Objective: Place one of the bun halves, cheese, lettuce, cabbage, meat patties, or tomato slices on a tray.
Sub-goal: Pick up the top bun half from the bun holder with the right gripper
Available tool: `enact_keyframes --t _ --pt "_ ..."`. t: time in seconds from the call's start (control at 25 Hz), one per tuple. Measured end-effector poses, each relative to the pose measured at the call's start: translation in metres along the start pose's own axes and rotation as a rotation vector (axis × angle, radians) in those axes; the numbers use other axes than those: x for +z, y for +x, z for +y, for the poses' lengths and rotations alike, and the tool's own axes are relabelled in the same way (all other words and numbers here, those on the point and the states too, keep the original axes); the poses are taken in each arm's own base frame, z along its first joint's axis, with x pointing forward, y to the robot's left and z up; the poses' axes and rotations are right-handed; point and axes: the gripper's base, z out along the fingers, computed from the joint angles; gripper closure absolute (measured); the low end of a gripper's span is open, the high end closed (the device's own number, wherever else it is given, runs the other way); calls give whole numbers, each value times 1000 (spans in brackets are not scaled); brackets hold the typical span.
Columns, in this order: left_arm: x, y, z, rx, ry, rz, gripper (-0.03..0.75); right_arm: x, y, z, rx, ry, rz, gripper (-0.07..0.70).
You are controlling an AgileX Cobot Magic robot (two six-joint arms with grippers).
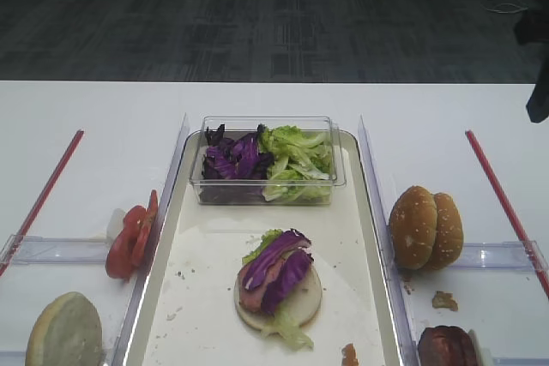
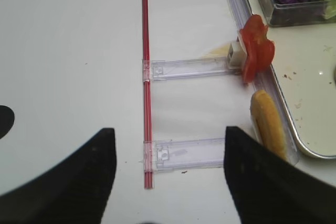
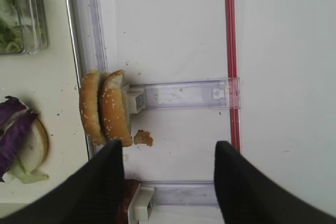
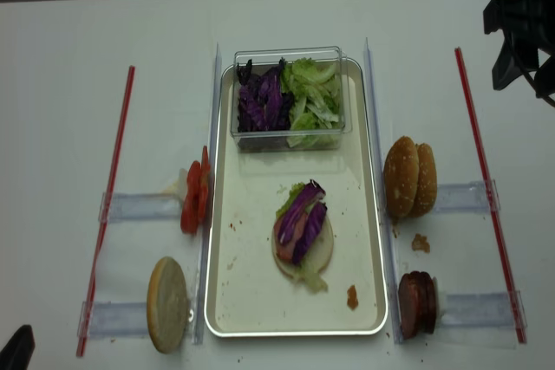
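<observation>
Two seeded bun halves (image 3: pixel 105 108) (image 4: pixel 409 177) stand on edge just right of the tray (image 4: pixel 295 331). My right gripper (image 3: pixel 169 148) hangs open above the table beside them, nothing between its fingers. Meat patties (image 4: pixel 416 303) stand below the buns. Tomato slices (image 2: pixel 257 48) (image 4: pixel 195 197) stand left of the tray. My left gripper (image 2: pixel 169 129) is open and empty over a clear holder there. Lettuce (image 1: pixel 296 160) and cabbage (image 1: pixel 232 160) fill a clear tub on the tray. A stack (image 1: pixel 279 285) of pale bun, meat, cabbage and lettuce lies mid-tray. Cheese is out of view.
A pale seedless bun half (image 4: pixel 167 303) stands at the tray's left front. Red rods (image 4: pixel 108 205) (image 4: pixel 486 188) and clear plastic holders (image 3: pixel 184 94) flank the tray. A crumb (image 3: pixel 143 138) lies near the seeded buns, another (image 4: pixel 352 296) on the tray.
</observation>
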Motion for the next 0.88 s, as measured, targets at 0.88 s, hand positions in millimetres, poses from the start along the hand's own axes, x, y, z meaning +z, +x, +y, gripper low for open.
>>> enact_keyframes --t 0.88 --pt "0 0 0 0 0 0 293 70 -3 84 -108 -19 214 219"
